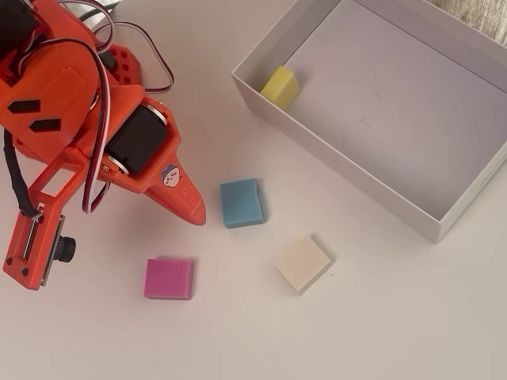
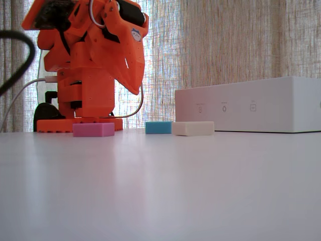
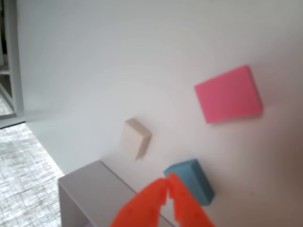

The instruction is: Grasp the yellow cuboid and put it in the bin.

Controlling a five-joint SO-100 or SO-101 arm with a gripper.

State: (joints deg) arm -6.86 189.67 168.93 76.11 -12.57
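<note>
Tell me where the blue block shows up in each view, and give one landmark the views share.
Overhead view: the blue block lies mid-frame on the table, just right of the claw.
Fixed view: it sits at centre, left of the cream block.
Wrist view: it is at bottom centre, beside the shut claw.
Shared landmark: the pink block.

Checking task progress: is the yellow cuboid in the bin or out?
In. The overhead view shows the yellow cuboid inside the bin, against its corner wall.
</note>
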